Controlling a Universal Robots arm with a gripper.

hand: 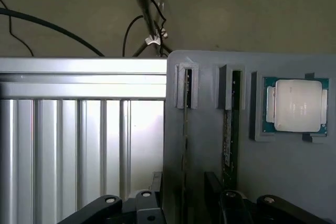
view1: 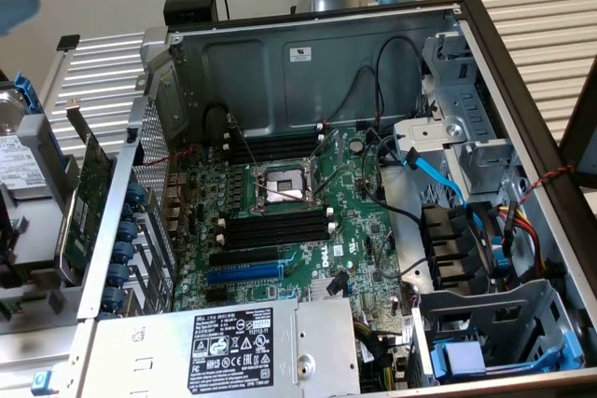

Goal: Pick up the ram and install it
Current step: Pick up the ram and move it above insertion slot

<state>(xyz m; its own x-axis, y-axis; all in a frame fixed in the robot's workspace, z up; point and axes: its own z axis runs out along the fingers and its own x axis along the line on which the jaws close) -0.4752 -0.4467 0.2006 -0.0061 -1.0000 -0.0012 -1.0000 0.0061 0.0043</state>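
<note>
Gripper (hand: 188,211) released, jaws spread wide, hovering over the grey holder (hand: 207,150); the ram (hand: 185,140) stands edge-on in its slot directly beneath, long axis running between the jaws.

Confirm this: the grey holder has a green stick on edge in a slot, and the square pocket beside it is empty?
Not empty: in the wrist view a silver-lidded processor chip sits in that pocket. The grey holder does carry the green stick on edge in a slot.
</note>
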